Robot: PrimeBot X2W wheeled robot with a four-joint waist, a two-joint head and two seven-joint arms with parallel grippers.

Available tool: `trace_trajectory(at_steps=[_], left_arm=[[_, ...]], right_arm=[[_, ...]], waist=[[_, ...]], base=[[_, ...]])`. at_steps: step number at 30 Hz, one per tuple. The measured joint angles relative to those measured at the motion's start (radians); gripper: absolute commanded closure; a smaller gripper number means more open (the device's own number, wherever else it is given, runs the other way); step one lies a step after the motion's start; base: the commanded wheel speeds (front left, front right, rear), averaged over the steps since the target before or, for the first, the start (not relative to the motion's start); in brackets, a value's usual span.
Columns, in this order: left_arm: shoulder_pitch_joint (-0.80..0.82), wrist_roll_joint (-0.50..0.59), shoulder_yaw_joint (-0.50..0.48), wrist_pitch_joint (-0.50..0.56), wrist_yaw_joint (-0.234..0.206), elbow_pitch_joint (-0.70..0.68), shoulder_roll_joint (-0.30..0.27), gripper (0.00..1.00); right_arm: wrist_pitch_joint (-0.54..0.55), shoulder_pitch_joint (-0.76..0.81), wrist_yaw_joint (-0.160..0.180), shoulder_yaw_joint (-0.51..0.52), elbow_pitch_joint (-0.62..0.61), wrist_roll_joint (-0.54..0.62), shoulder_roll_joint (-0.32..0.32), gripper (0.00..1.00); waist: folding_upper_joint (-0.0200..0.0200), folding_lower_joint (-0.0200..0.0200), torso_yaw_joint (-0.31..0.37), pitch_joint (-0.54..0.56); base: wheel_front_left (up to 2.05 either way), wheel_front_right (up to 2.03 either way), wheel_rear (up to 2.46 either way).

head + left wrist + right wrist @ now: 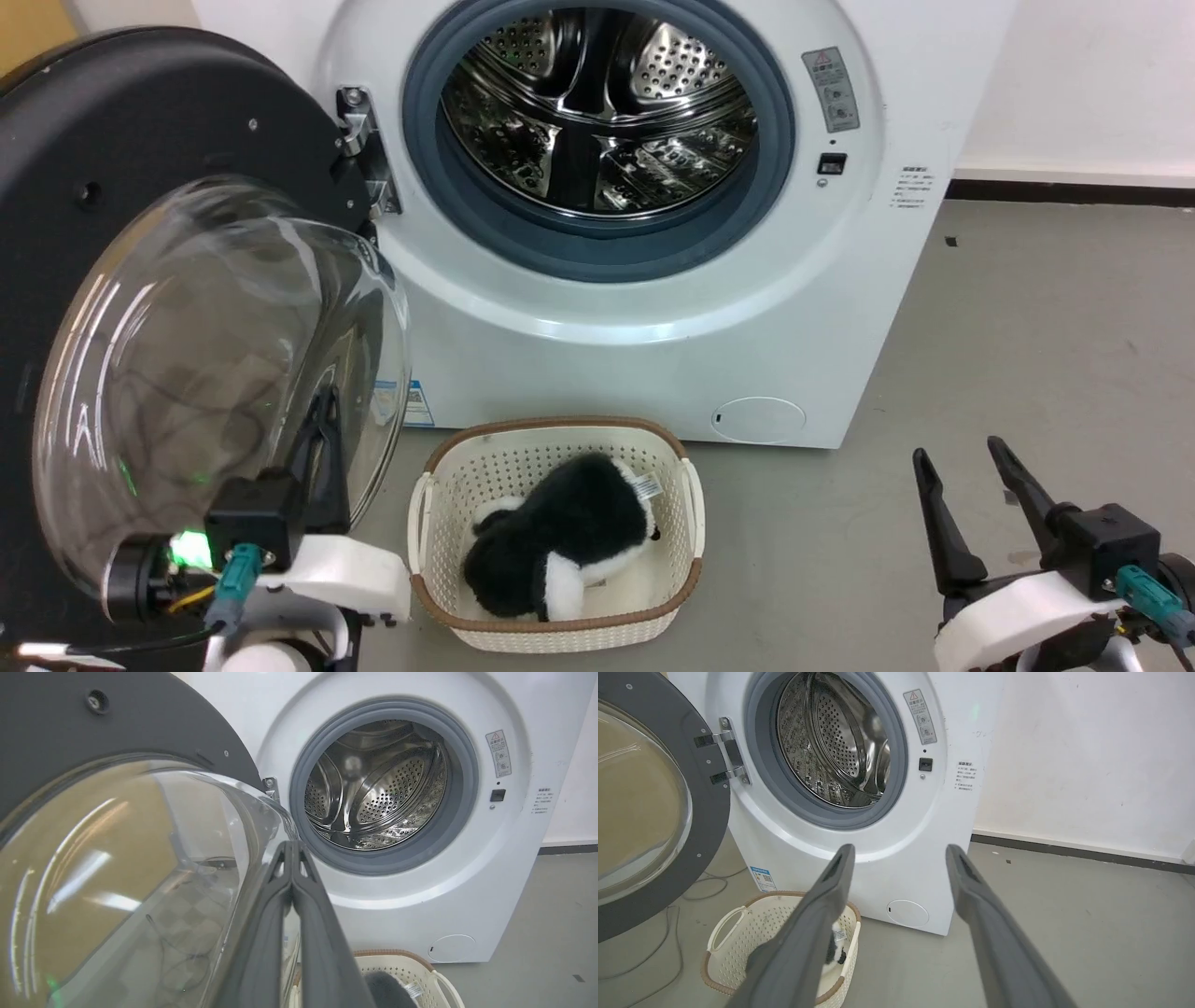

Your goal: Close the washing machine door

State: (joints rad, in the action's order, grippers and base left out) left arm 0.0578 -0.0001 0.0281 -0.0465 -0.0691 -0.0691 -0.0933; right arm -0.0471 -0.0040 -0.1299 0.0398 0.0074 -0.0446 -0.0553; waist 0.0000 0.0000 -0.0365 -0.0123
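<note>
- Plainly not started: large round black-rimmed washing machine door (215, 355) with bulging clear glass bowl hangs wide open on its metal hinge (359, 140), at the robot's left.
- Big white front-loading washing machine (653, 355) shows its perforated steel drum (597, 103) fully exposed.
- Left gripper (292, 847): fingers clenched together on nothing, tips just beside the glass bowl; contact unclear.
- Right gripper (957, 451): fingers spread, empty, low at right, well apart from door.
- Remaining, by my reading: whole swing shut and latch.
</note>
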Motion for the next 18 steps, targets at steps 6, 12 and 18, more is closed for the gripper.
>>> trace_trajectory(at_steps=[6, 12, 18], left_arm=[[0.05, -0.012, -0.006, -0.013, -0.01, -0.041, -0.017, 1.0], [0.11, -0.042, -0.033, -0.025, -0.008, -0.074, -0.031, 1.0], [0.182, -0.097, -0.089, -0.035, 0.013, -0.09, -0.034, 1.0]], right_arm=[[-0.012, 0.0, 0.0, 0.015, 0.001, -0.017, 0.0, 0.0], [-0.025, 0.0, 0.0, 0.028, 0.002, -0.024, 0.0, 0.0], [-0.035, -0.001, 0.0, 0.039, 0.008, -0.036, 0.0, 0.0]], waist=[[0.0, 0.0, -0.025, -0.006], [0.0, 0.0, -0.058, -0.013], [0.0, 0.0, -0.098, -0.02]], base=[[0.0, 0.0, 0.0], [0.0, 0.0, 0.0], [0.0, 0.0, 0.0]])
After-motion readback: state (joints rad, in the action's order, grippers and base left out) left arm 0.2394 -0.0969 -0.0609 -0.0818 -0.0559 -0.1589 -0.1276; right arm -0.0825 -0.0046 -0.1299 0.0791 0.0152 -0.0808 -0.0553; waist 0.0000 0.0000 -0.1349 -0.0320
